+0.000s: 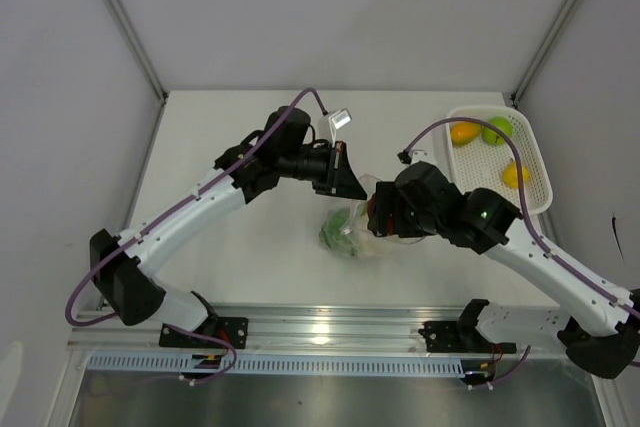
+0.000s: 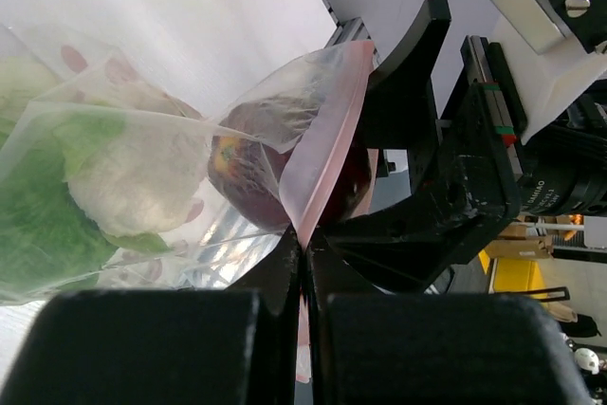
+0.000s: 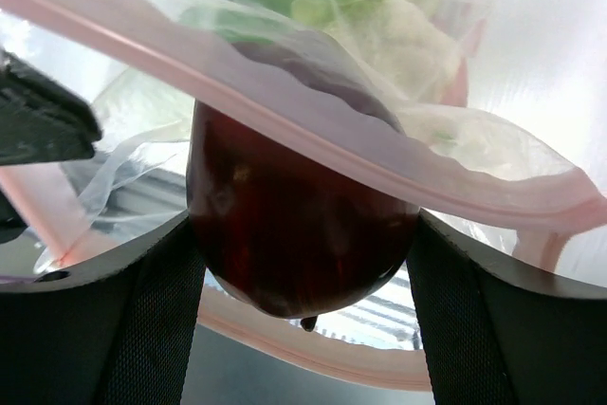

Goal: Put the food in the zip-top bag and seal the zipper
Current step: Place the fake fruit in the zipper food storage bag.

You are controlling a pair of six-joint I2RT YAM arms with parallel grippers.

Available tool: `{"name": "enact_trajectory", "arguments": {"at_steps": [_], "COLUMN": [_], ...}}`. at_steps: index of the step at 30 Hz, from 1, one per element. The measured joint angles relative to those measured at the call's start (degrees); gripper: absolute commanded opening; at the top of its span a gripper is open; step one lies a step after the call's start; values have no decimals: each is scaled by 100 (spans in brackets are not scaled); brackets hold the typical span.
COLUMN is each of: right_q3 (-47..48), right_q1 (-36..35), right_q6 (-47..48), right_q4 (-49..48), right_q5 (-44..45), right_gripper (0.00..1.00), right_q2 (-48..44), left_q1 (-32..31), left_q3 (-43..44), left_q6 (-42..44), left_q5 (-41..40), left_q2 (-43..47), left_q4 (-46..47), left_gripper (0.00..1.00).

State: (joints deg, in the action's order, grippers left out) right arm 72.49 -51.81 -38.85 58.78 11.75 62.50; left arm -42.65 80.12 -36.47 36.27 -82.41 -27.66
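Right wrist view: the red apple point(image 3: 294, 225) was seen clamped between the widely spread fingers of the right gripper point(image 3: 303, 305). The apple was lodged in the mouth of the zip-top bag point(image 3: 493, 139). One lip of the zipper point(image 3: 313, 125) was draped across its upper half and the other was curved beneath it. The bag's interior therefore lay straight ahead of that gripper, beyond the apple.

Deeper in the bag, the cabbage point(image 2: 38, 225) and a white garlic-like piece point(image 2: 133, 187) were seen. At one side of the mouth, the pink strip was pinched by the left gripper point(image 2: 303, 263), its jaws pressed together on it, so the mouth was held toward the right arm.

It was judged that the apple would have to be pushed further along that line, past both lips, before being let go.

Well apart from the bag, to its right, a white basket point(image 1: 482, 169) was seen holding an orange fruit point(image 1: 463, 133), a green apple point(image 1: 497, 130) and a yellow fruit point(image 1: 515, 175).
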Motion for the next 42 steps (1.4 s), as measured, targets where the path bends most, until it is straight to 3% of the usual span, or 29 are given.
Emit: {"name": "enact_trajectory", "arguments": {"at_steps": [2,5,7,9,22,29,37,38,39,40,42], "right_q3": [31,114,136,136,717,896,-289,-409,-498,-584,-734], "right_q1": [11,94,201,328,599,625,647,658,664,684,748], "right_q6": [20,103,149,212,437,151,-240,-260,-260,-282,-280], "right_q4": [68,133,142,155,420,826,660,595,520,413,181], "right_q5": [116,210,236,236,-212,-142,-328,-352,-365,-380,-420], "right_gripper": [57,71,91,99,99,85,71,63,62,49,32], "right_q2": [28,28,-2,-70,-649,-1550,-1740,-1655,-1572,-1480,-1274], "left_q1": [-13,-33,-35,-35,-48,-48,-48,-50,-50,-50,-52], "left_q3": [0,0,0,0,2,15,15,15,15,15,15], "left_q6": [0,0,0,0,-2,0,0,-2,-2,-2,-2], "left_q5": [-11,-20,-26,-33,-76,-74,-68,-66,-59,-52,-48], "left_q2": [7,33,48,61,72,72,72,72,72,72,72], "left_q4": [0,-2,-4,-7,-26,-59,-57,-57,-57,-57,-57], "left_gripper": [0,1,1,1,0,1,1,1,1,0,1]}}
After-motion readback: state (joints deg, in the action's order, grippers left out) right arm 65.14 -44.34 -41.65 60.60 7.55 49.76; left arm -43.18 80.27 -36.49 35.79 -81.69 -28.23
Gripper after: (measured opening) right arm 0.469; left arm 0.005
